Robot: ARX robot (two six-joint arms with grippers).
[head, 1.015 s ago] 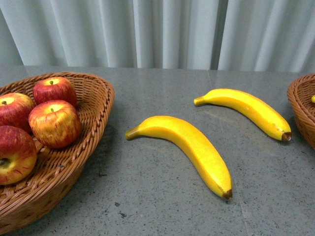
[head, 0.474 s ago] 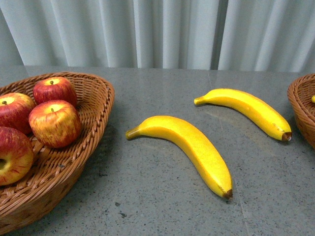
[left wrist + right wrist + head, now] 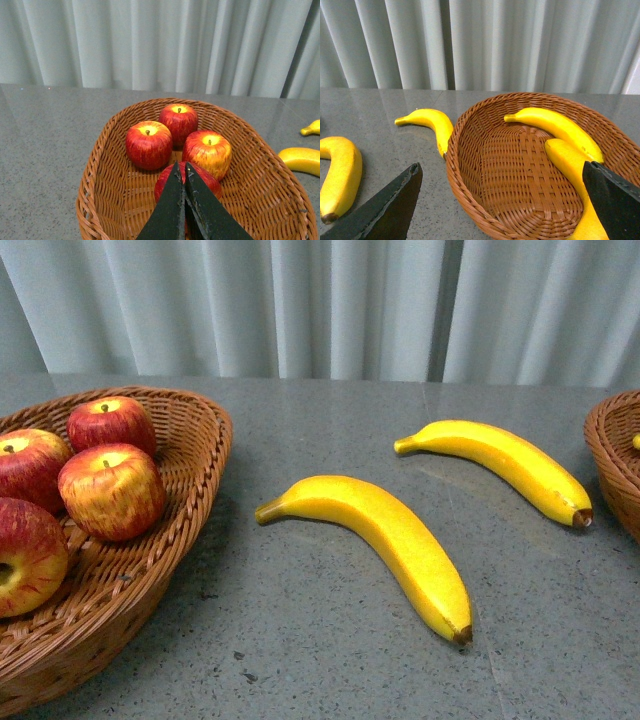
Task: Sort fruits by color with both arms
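Several red apples lie in the left wicker basket (image 3: 200, 455), among them one at the back (image 3: 110, 422) and one in the middle (image 3: 112, 490). In the left wrist view the same apples fill the basket (image 3: 95, 170). My left gripper (image 3: 181, 167) is shut and empty, just above the nearest apple (image 3: 210, 182). Two bananas lie on the table, a near one (image 3: 390, 540) and a far one (image 3: 510, 462). My right gripper (image 3: 501, 167) is open over the right basket (image 3: 470, 180), which holds two bananas (image 3: 555, 125) (image 3: 570, 160). Neither arm shows in the front view.
The grey table (image 3: 320, 660) ends at a pale curtain (image 3: 330, 300) behind. The right basket's rim (image 3: 610, 460) shows at the right edge of the front view. Both loose bananas (image 3: 432, 122) (image 3: 340, 170) lie on the table beside the right basket.
The nearest apple in the left basket has shifted a little to the left. The bananas on the table have not moved.
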